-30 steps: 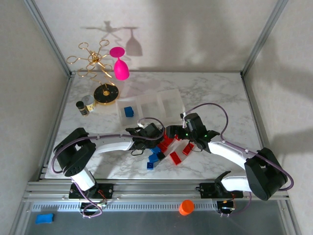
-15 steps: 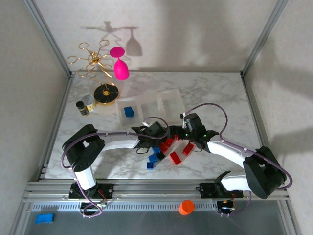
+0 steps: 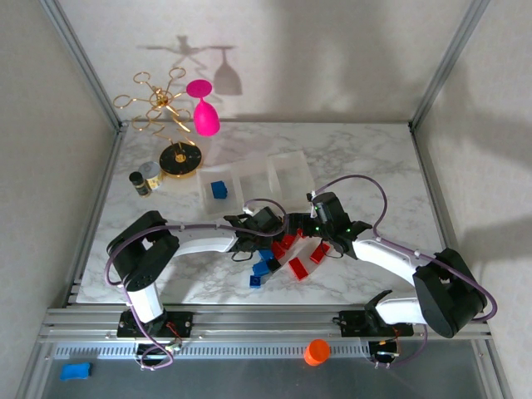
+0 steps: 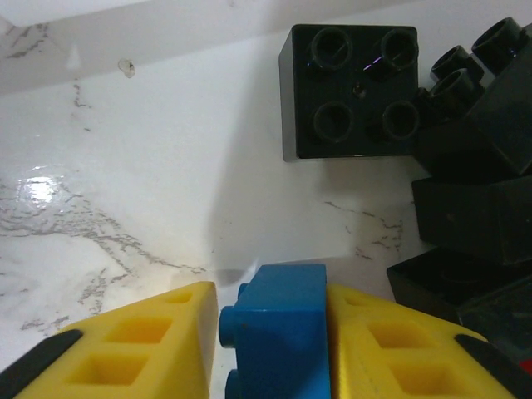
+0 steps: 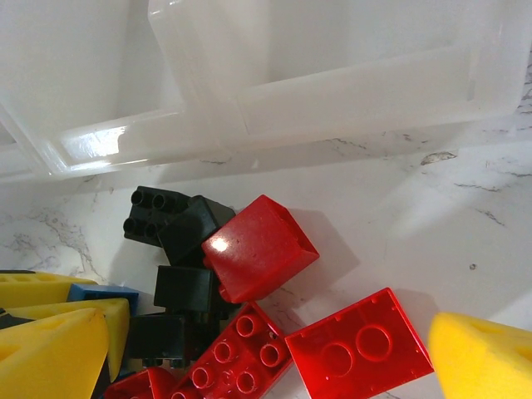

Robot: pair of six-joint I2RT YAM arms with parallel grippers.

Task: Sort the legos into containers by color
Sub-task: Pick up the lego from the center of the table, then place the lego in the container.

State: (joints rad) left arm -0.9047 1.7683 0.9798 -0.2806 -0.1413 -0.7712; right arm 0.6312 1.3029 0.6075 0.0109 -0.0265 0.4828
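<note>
The left end effector (image 4: 273,337) is closing on a blue brick (image 4: 274,328), with its yellow fingers (image 4: 150,349) at the brick's two sides. In the left wrist view, a black four-stud brick (image 4: 349,91) lies flat on the marble surface (image 4: 125,166) at 1 o'clock from those fingers. At 3 o'clock more black bricks (image 4: 474,183) are heaped against each other.

The right end effector (image 5: 266,357) stands wide open and holds nothing. Between its foam pads (image 5: 486,357) lie a studded red brick (image 5: 241,357) and an upturned red brick (image 5: 357,349), touching each other. At 12 o'clock from those two, a smooth-faced red brick (image 5: 259,248) sits tilted against the black ones. Farther out at 12 o'clock is the wall of the white tray (image 5: 274,108).

From above, both end effectors meet over the pile (image 3: 283,253) of red, black and blue bricks near the middle of the surface. The tray lies near the pile at 11 o'clock. A second blue brick (image 3: 219,189) sits in the tray's left compartment. A loose blue brick (image 3: 255,281) lies at 7 o'clock from the pile.
</note>
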